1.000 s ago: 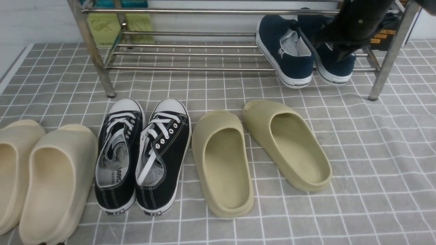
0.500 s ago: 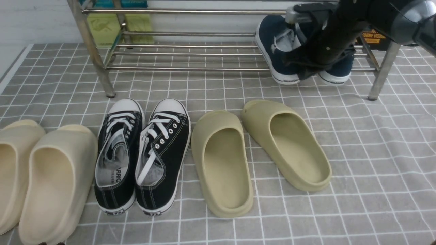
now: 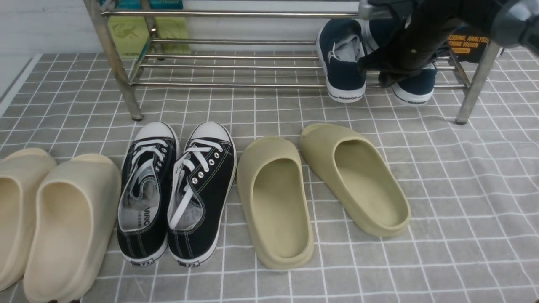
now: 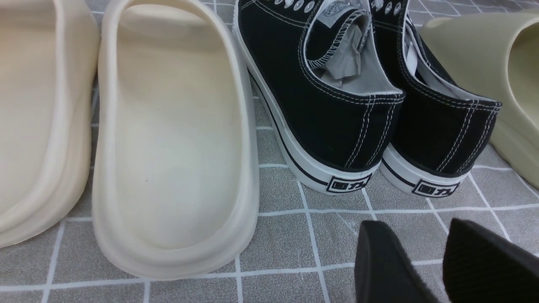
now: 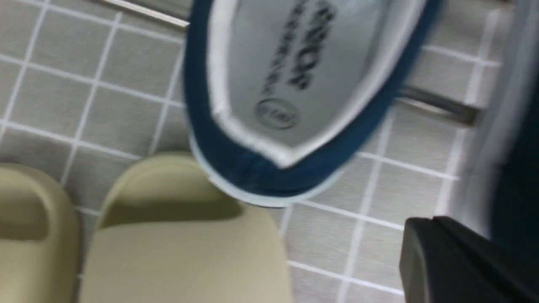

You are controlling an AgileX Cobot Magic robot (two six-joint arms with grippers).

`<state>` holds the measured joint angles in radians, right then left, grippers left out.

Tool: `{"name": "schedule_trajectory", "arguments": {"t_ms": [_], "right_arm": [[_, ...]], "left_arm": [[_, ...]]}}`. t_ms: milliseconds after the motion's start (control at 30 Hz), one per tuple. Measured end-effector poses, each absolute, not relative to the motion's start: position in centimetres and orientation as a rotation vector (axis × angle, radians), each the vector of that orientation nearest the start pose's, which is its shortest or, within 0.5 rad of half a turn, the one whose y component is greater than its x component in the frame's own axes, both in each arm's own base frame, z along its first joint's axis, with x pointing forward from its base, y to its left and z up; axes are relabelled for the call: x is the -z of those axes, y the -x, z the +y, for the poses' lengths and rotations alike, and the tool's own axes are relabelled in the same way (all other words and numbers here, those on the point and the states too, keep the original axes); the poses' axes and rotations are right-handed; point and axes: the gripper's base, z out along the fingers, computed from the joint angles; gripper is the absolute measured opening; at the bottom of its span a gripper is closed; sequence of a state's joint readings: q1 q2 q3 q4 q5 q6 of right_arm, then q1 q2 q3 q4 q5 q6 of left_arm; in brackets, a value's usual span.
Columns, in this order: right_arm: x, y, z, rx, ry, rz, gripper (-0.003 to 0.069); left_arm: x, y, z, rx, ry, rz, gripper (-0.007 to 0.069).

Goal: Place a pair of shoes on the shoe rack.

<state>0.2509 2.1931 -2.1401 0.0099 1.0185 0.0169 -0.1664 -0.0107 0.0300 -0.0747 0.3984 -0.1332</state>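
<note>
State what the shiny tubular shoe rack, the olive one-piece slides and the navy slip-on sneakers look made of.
Shoe rack: probably polished steel; mirror-like glints.
Olive slides: matte moulded foam or rubber; seamless.
Navy sneakers: likely canvas uppers, weave not visible; white rubber-looking soles.

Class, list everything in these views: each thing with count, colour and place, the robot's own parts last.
shoe rack: one, shiny steel, at the back.
navy slip-on shoes: two, navy with white soles, on the rack's lower bars, right end.
black lace-up sneakers: two, black and white, on the cloth, left of centre.
olive slides: two, olive, on the cloth, centre.
cream slides: two, cream, on the cloth, far left.
yellow-green object: one, behind the rack, left.
checked cloth: one, grey with white lines, under everything.
right gripper: one, black, shut, beside the navy shoes.
left gripper: one, black, open, above the cloth behind the sneakers' heels.
</note>
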Motion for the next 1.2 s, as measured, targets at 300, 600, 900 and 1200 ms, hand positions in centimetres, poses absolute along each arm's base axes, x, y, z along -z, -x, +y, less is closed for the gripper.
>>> {"name": "schedule_trajectory", "arguments": {"t_ms": [300, 600, 900, 1200], "right_arm": [[-32.5, -46.3, 11.0, 0.015, 0.273, 2.505, 0.0299], [-40.3, -40.7, 9.4, 0.023, 0.257, 2.431, 0.0341], [-46.9, -26.6, 4.6, 0.138, 0.186, 2.049, -0.0003], [-37.1, -13.7, 2.2, -0.051, 0.122, 1.764, -0.0003]], "left_arm": [[-16.8, -5.1, -1.1, 0.277, 0.014, 1.91, 0.0238], [-16.8, -5.1, -1.1, 0.277, 0.014, 1.91, 0.0238], [-16.8, -5.1, -1.1, 0.277, 0.014, 1.91, 0.0238], [-16.8, -5.1, -1.1, 0.277, 0.014, 1.91, 0.0238]]}}
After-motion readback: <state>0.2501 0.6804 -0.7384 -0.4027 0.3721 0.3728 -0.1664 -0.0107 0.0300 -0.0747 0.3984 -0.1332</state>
